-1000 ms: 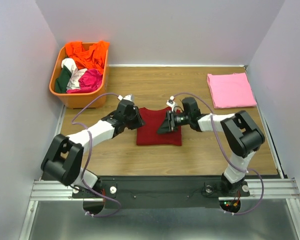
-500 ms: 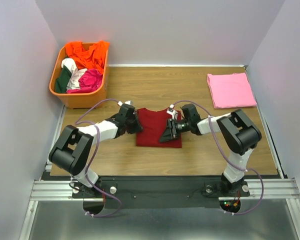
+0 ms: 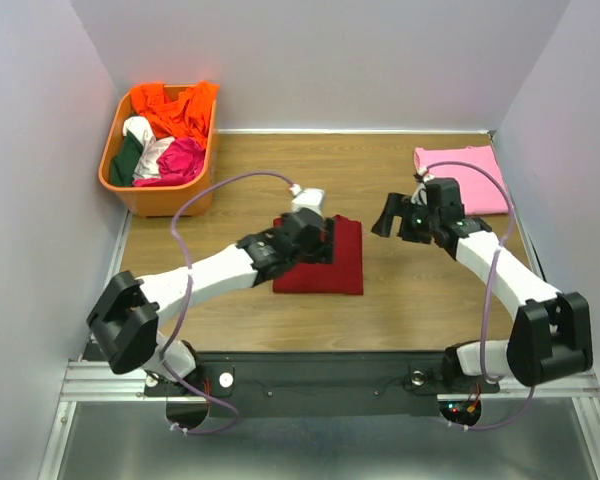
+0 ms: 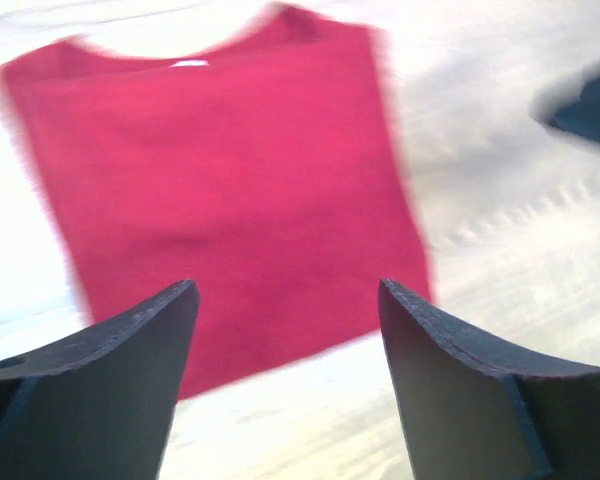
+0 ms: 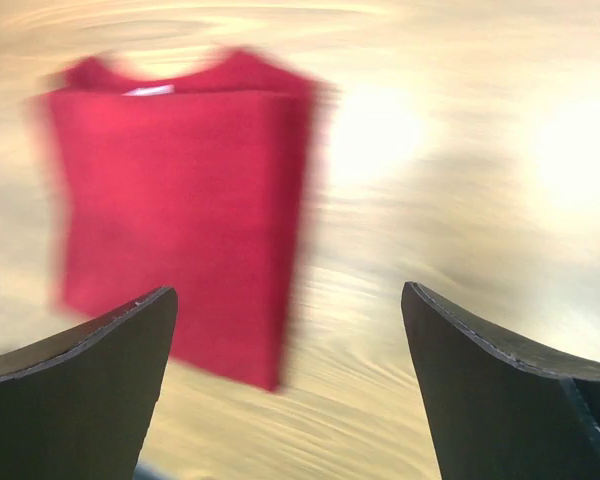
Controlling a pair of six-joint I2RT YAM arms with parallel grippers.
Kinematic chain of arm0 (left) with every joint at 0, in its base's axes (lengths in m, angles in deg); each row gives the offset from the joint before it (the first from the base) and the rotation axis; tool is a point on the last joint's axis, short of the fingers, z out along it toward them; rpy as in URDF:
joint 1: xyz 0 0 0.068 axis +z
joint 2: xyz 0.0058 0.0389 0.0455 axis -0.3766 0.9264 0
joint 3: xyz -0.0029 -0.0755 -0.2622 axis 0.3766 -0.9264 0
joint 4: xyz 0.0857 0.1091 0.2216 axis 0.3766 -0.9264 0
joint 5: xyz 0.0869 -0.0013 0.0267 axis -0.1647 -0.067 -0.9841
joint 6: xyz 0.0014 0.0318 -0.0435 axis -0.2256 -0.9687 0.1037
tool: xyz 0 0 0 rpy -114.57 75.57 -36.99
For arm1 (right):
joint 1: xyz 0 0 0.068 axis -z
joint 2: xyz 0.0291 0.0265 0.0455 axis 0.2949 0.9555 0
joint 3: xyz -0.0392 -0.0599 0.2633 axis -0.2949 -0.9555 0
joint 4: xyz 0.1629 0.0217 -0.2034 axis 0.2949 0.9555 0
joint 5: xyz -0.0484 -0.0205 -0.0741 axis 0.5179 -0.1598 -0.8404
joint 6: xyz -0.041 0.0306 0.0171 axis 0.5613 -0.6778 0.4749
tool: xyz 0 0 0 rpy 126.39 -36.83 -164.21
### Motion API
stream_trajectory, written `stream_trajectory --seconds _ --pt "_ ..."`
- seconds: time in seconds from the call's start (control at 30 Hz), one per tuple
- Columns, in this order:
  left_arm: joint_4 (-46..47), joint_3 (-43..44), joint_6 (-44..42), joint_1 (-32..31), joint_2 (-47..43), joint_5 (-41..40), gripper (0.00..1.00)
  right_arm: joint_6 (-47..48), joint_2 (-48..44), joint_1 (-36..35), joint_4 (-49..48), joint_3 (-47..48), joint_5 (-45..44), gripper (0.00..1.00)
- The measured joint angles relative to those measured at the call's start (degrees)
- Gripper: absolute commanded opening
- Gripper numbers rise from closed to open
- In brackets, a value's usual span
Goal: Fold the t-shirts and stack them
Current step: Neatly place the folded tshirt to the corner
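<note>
The dark red t-shirt (image 3: 346,266) lies folded into a flat rectangle in the middle of the table, its collar and white label toward the back (image 4: 220,170) (image 5: 180,200). My left gripper (image 3: 318,242) hovers over its upper left part, open and empty (image 4: 285,290). My right gripper (image 3: 385,218) hangs to the right of the shirt, apart from it, open with nothing between its fingers (image 5: 290,295). The folded pink t-shirt (image 3: 472,166) lies at the back right, partly behind the right wrist.
An orange basket (image 3: 162,196) heaped with several crumpled garments stands at the back left. Grey walls close in the table on the left, back and right. Bare wood shows between the two shirts and in front of the red one.
Both grippers have opened and let go of the red shirt. The right arm has drawn back to the right toward the pink shirt; the left gripper has risen and shifted right over the red one.
</note>
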Motion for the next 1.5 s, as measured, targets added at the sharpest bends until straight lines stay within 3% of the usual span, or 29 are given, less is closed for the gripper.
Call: stream_trajectory --seconds 0.13,0.33,0.63,0.87,0.9,1.13,1.23,1.5 --pt "-2.3 8.1 -4.7 -10.5 8.3 -4.6 0.73 -0.5 -5.0 0.8 8.0 -2.2 -12.1 1.00" --pt "-7.2 20.0 -11.7 -19.0 25.0 -8.9 0.68 -3.6 -10.0 1.7 15.0 -5.9 -21.7 1.00" --pt "-10.0 22.7 -17.6 -20.6 32.7 -9.3 0.68 -4.6 -10.0 3.5 17.4 -5.9 -26.9 1.00" --pt "-9.5 23.0 -19.3 -20.6 35.3 -9.5 0.58 -5.2 -8.5 4.1 17.4 -5.9 -27.0 1.00" --pt "-9.2 23.1 -19.5 -20.7 35.4 -9.5 0.56 -5.2 -8.5 4.1 17.4 -5.9 -26.9 1.00" --pt "-8.1 23.1 -20.4 -21.0 36.3 -10.4 0.13 -5.9 -8.3 4.2 17.4 -5.9 -25.5 1.00" --pt "-7.9 23.1 -20.8 -21.1 36.6 -11.3 0.01 -6.3 -8.0 4.2 17.4 -5.8 -24.6 1.00" --pt "-6.7 21.2 -20.6 -20.5 35.1 -10.8 0.00 -7.6 -6.6 4.9 15.9 -5.7 -18.2 1.00"
